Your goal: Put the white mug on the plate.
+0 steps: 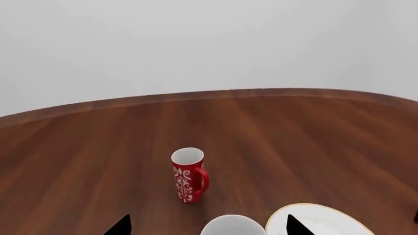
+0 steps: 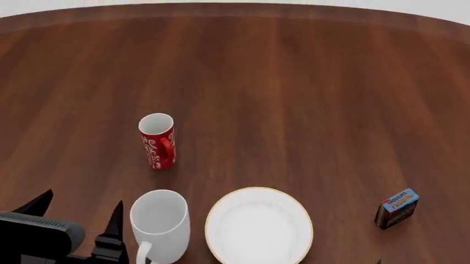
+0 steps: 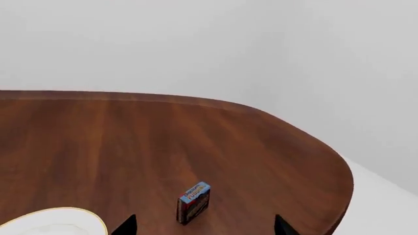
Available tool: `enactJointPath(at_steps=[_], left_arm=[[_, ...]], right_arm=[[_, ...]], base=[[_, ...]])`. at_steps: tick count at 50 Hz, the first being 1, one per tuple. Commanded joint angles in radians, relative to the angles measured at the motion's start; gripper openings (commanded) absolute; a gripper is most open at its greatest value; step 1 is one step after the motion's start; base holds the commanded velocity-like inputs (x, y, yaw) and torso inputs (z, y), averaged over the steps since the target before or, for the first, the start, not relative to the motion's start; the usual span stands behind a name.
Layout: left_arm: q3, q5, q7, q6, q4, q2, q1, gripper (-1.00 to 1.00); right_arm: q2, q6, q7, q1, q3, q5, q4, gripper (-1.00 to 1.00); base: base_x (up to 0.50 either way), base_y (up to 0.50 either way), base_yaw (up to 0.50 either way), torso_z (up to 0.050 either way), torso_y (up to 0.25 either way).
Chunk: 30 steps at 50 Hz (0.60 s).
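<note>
Head view shows large plain white ceramic mug (image 2: 159,223) upright on brown wooden table (image 2: 294,82), just left of round gold-rimmed white plate (image 2: 258,226), handle toward robot. Left gripper (image 2: 79,208) just left of mug, fingers spread wide, nothing held. Best closed across the mug wall, lifted clear, carried over the rim. Slim red swirl-patterned mug (image 2: 157,141) behind white mug, apart. Small blue box (image 2: 397,208) right of plate. Right gripper (image 3: 203,224) wide, unladen.

White mug (image 2: 159,223) handle and plate (image 2: 258,226) near rim, cut off.
</note>
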Motion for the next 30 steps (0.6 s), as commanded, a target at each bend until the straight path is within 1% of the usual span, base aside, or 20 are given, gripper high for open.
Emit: enactJointPath(at_steps=[1, 15, 30], left_arm=[[0.008, -0.005, -0.005, -0.004, 0.006, -0.004, -0.005, 1.00], [0.015, -0.010, -0.011, -0.001, 0.009, -0.010, -0.002, 1.00], [0.006, -0.033, 0.000, 0.030, -0.009, -0.011, 0.004, 1.00]], right_arm=[[0.005, -0.016, 0.006, -0.007, -0.001, 0.009, 0.008, 1.00], [0.009, -0.025, 0.014, -0.009, -0.005, 0.023, 0.012, 1.00], [0.020, -0.020, 0.022, -0.002, -0.018, 0.025, 0.009, 1.00]], base=[[0.27, 0.02, 0.00, 0.000, 0.000], [0.26, 0.00, 0.00, 0.000, 0.000], [0.00, 0.00, 0.00, 0.000, 0.000]])
